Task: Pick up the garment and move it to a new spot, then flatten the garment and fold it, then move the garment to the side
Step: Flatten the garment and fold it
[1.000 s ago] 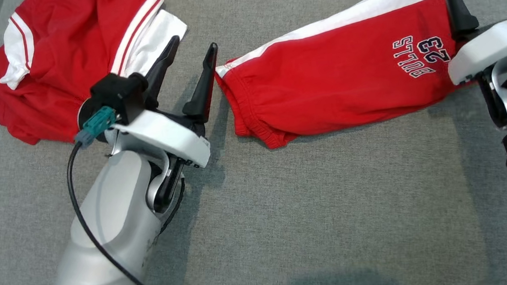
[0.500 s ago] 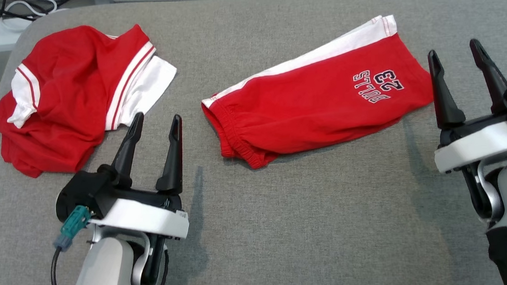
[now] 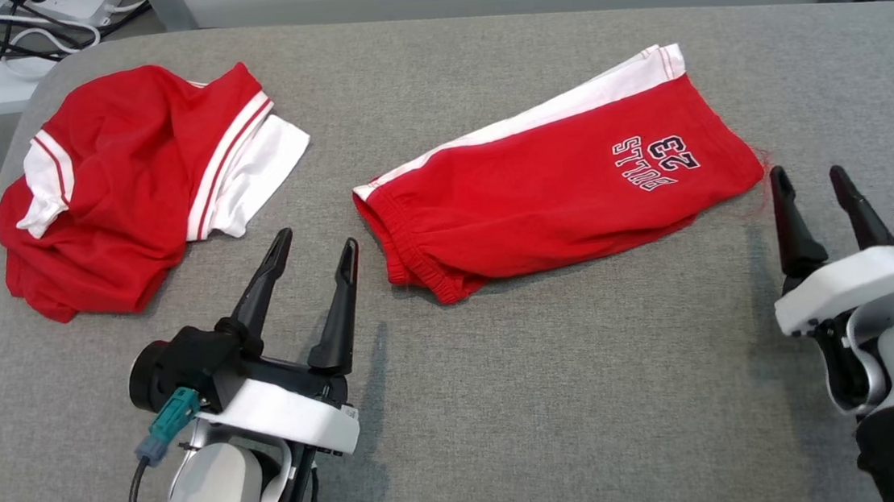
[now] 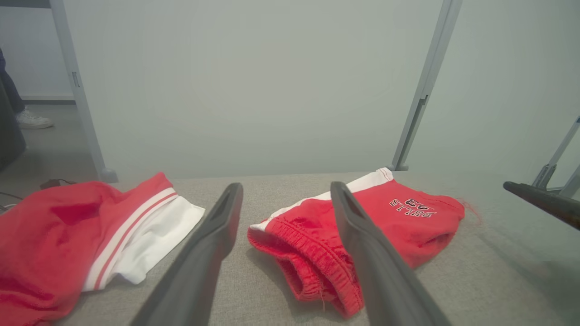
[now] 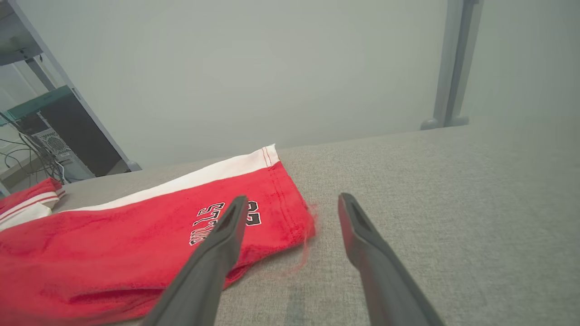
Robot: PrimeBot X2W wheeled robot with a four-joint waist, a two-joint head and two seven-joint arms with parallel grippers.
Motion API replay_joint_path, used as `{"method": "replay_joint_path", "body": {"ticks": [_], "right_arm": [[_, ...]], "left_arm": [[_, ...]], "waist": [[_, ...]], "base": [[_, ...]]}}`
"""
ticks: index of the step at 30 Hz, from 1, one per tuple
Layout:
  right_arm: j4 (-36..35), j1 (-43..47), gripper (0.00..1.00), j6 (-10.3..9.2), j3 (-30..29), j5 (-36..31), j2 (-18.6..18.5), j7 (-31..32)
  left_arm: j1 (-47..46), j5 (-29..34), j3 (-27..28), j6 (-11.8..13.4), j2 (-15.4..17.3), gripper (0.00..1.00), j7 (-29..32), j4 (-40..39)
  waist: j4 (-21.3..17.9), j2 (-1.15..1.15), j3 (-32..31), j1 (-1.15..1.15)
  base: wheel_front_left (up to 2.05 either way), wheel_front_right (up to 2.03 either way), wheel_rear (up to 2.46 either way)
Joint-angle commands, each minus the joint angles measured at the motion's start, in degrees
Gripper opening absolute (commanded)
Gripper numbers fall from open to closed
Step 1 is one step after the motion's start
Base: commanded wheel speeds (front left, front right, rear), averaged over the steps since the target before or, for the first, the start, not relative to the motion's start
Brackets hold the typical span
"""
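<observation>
Bare grey worktop lies open between the left pincer and right pincer, both with jaws spread. The folded shorts take up the middle; the crumpled shirt covers the far left. A bare strip runs between the 2 garments.

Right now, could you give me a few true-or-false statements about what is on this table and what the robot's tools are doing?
1. The red shorts printed with 23 lie on the grey surface. True.
2. The left tool is clamped on the shorts' waistband. False: it is open, short of the waistband, and holds nothing.
3. A second red and white garment lies crumpled on the robot's left of the shorts. True.
4. The right tool is lifting the shorts by the hem. False: it is open beside the hem, gripping nothing, and the shorts rest on the surface.
</observation>
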Motion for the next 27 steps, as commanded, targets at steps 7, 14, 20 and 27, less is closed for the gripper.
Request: {"method": "replay_joint_path", "body": {"ticks": [7,14,20,27], "right_arm": [[11.07,-9.37,1.0,0.0,3.04,7.92,-3.22,4.29],[19.31,-15.44,1.0,0.0,5.05,12.92,-6.01,8.88],[25.36,-19.19,1.0,0.0,6.6,14.27,-7.64,10.91],[29.06,-21.41,0.31,0.0,8.87,16.99,-7.54,12.63]], "left_arm": [[-0.35,0.49,-0.78,-0.46,0.1,1.0,-0.34,-3.06],[0.27,0.29,-3.08,-0.55,-0.12,1.0,-0.34,-4.78],[0.0,0.02,-3.94,-0.58,-0.18,1.0,-0.34,-5.29],[-0.47,-0.3,-4.19,-0.59,-0.13,1.0,-0.34,-5.29]], "waist": [[3.54,0.0,1.54,0.0],[6.7,0.0,3.12,0.0],[9.02,0.0,4.62,0.0],[10.19,0.0,5.69,0.0]], "base": [[0.0,0.0,0.0],[0.0,0.0,0.0],[0.0,0.0,0.0],[0.0,0.0,0.0]]}}
